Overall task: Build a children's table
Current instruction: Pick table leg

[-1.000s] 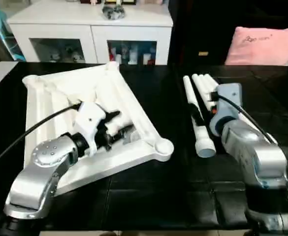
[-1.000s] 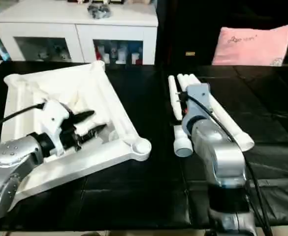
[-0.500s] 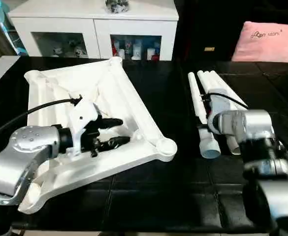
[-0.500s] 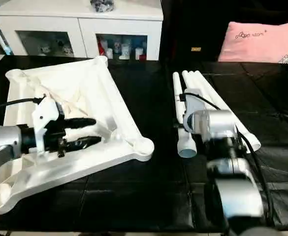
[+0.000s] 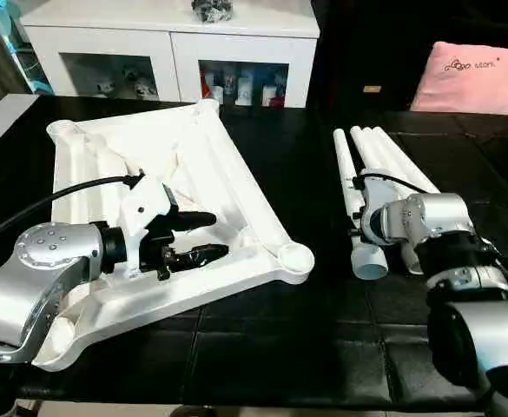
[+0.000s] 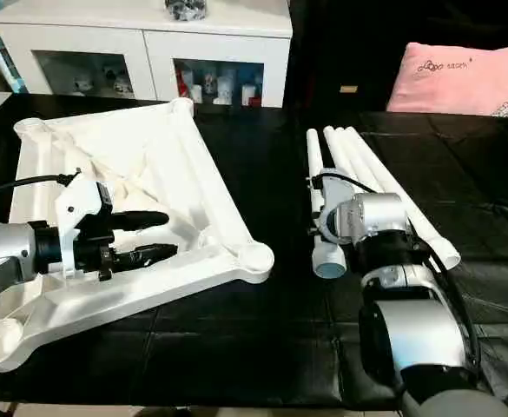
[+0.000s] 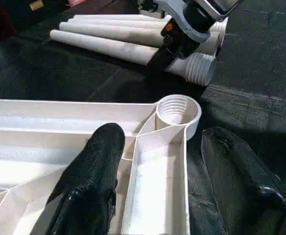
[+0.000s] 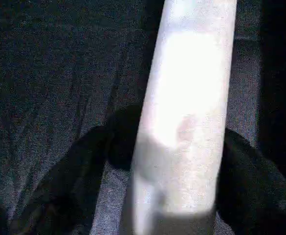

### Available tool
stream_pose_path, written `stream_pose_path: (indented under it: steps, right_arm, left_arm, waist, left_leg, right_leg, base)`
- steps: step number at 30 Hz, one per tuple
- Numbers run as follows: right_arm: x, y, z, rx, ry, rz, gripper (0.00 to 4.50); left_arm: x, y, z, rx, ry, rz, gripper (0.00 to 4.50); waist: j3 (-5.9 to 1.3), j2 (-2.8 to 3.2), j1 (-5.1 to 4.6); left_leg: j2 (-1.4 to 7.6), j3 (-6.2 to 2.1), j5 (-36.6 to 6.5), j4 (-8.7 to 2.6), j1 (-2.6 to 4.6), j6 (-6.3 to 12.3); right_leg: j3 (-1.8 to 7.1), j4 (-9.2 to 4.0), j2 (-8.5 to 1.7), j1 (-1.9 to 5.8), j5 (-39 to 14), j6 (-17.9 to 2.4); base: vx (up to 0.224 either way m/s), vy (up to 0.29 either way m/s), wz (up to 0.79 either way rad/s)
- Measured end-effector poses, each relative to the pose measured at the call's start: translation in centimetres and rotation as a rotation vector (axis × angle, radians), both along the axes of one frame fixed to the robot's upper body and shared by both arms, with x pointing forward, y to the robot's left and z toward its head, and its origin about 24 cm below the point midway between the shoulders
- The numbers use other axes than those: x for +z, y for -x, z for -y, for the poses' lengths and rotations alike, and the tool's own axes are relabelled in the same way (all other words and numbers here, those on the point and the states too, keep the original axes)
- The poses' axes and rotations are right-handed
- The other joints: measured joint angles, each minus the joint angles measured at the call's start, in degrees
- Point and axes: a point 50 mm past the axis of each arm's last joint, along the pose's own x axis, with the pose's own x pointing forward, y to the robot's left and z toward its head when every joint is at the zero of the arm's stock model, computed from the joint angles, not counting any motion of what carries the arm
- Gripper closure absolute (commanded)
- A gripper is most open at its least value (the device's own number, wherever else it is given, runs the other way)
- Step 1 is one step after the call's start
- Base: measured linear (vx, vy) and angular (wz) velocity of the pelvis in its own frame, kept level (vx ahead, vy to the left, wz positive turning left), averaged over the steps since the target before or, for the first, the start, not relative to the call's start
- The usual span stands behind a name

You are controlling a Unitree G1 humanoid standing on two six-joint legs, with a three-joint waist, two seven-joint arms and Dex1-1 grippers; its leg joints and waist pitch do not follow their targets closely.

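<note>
Four white legs (image 5: 384, 161) lay bundled on the black table (image 5: 306, 347) at 3 o'clock, long axes running 11 to 5, threaded ends nearest; white cabinet (image 5: 171, 48) at 12. Upturned tabletop (image 5: 210, 165) at 9 o'clock, left gripper (image 5: 203, 234) spread above its ribs. Right gripper (image 8: 174, 161) straddled one leg, grip unclear.

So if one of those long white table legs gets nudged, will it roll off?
Probably it would roll: each leg is a smooth round tube lying on the flat black table. Being tapered, it would likely curve rather than run straight. It looks stiff, hollow at its open end, so likely light.
</note>
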Motion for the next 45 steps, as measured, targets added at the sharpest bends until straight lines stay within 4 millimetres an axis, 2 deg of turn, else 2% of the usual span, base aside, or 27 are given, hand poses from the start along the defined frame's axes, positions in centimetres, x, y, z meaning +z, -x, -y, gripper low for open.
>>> stream_pose_path:
  steps: [1, 12, 20, 23, 30, 33, 35, 37, 41, 45]
  right_arm:
    - [-0.1, 0.0, 0.1, -0.002, 0.0, -0.003, 1.69]
    - [-0.2, -0.3, 0.3, -0.004, 0.001, -0.008, 2.49]
    - [0.1, -0.7, 0.4, -0.017, -0.032, 0.06, 2.6]
    - [1.0, -1.1, 0.3, -0.033, -0.087, 0.114, 2.6]
    - [4.9, -1.7, -0.9, 0.025, -0.3, 0.431, 2.6]
    - [6.2, -0.8, -1.3, 0.081, -0.437, 0.539, 2.6]
    - [6.6, 0.5, -1.5, 0.168, -0.553, 0.611, 2.6]
    - [6.7, 1.9, -1.9, 0.27, -0.684, 0.651, 2.6]
    - [7.4, 4.0, -2.1, 0.431, -0.877, 0.683, 2.6]
    - [7.9, 5.7, -2.4, 0.565, -0.98, 0.693, 2.6]
  left_arm:
    - [0.0, 0.0, 0.0, 0.001, 0.0, 0.0, 1.6]
    - [0.0, 0.0, 0.0, 0.003, 0.001, -0.002, 1.6]
    - [-0.2, -0.3, 0.0, 0.021, 0.016, -0.003, 1.6]
    - [-0.4, -0.8, 0.1, 0.06, 0.033, -0.003, 1.6]
    - [0.2, -3.1, 1.0, 0.205, 0.091, 0.059, 1.6]
    - [0.6, -4.4, 1.9, 0.28, 0.169, 0.073, 1.6]
    - [1.7, -5.5, 3.1, 0.332, 0.285, 0.081, 1.6]
    - [3.1, -6.1, 4.2, 0.335, 0.437, 0.049, 1.27]
    - [4.7, -6.4, 5.5, 0.301, 0.609, -0.014, 1.07]
    - [5.8, -6.4, 7.0, 0.223, 0.752, -0.108, 0.82]
  waist:
    - [-0.01, -0.01, 0.11]
    - [-0.04, -0.08, 0.23]
    - [-0.04, -0.08, 0.25]
    - [-0.03, -0.06, 0.28]
    - [-0.03, -0.05, 0.35]
    - [-0.03, -0.06, 0.55]
    - [-0.03, -0.07, 0.98]
    - [-0.03, -0.07, 1.33]
    - [0.0, -0.13, 1.51]
    - [0.02, -0.17, 1.86]
  left_leg:
    - [0.01, 0.0, 0.0, 0.0, 0.0, 0.0]
    - [0.06, 0.07, 0.01, 0.0, 0.01, -0.02]
    - [0.07, 0.09, 0.02, 0.0, 0.0, -0.03]
    - [0.08, 0.1, 0.02, 0.0, -0.04, -0.03]
    - [0.09, 0.1, 0.01, 0.01, -0.14, 0.02]
    - [0.09, 0.1, 0.05, 0.01, -0.2, 0.14]
    - [0.11, 0.1, 0.11, 0.04, -0.31, 0.26]
    - [0.11, 0.1, 0.24, 0.12, -0.36, 0.57]
    - [0.11, 0.12, 0.37, 0.14, -0.37, 0.79]
    - [0.12, 0.12, 0.48, 0.16, -0.38, 0.94]
  right_leg:
    - [-0.01, 0.01, 0.0, 0.0, 0.0, 0.0]
    - [-0.01, 0.01, 0.01, 0.0, 0.0, 0.0]
    - [-0.01, 0.02, 0.0, -0.02, 0.02, 0.0]
    - [-0.01, 0.01, 0.01, -0.06, 0.02, 0.01]
    - [-0.02, -0.02, 0.01, -0.12, 0.07, 0.1]
    - [-0.07, -0.05, 0.0, -0.13, 0.1, 0.15]
    - [-0.13, -0.08, -0.05, -0.14, 0.14, 0.19]
    - [-0.15, -0.07, -0.08, -0.15, 0.17, 0.19]
    - [-0.15, -0.04, -0.08, -0.18, 0.24, 0.13]
    - [-0.19, -0.04, -0.1, -0.17, 0.32, 0.08]
  base:
    - [0.0, 0.0, 0.0]
    - [0.0, 0.0, 0.0]
    - [0.0, 0.0, 0.0]
    - [0.0, 0.0, 0.0]
    - [0.0, 0.0, 0.0]
    - [0.0, 0.0, 0.0]
    - [0.0, 0.0, 0.0]
    - [0.0, 0.0, 0.0]
    - [0.0, 0.0, 0.0]
    - [0.0, 0.0, 0.0]
